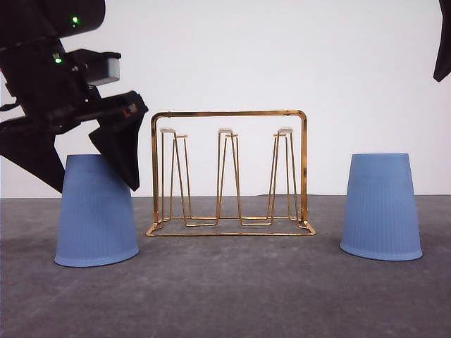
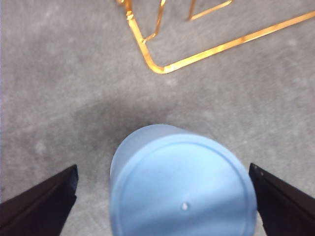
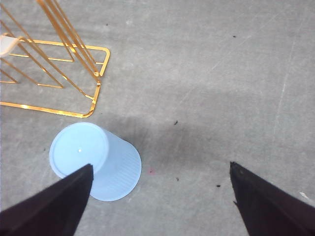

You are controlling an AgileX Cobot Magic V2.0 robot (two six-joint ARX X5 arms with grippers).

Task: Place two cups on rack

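Even, bright, diffuse light fills the scene. The plain white backdrop (image 1: 282, 56) is close to overexposed. The grey matte tabletop (image 1: 232, 289) shows no glare and only faint shadows beside the upside-down light blue ribbed plastic cups (image 1: 96, 211). The gold wire rack (image 1: 229, 172) carries small bright glints. The left wrist view is soft and slightly blurred; the front view is sharp.

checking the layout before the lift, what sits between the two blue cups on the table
In the front view the rack stands between the left cup and the right cup, apart from both, with bare table on either side. No cup hangs on its prongs.
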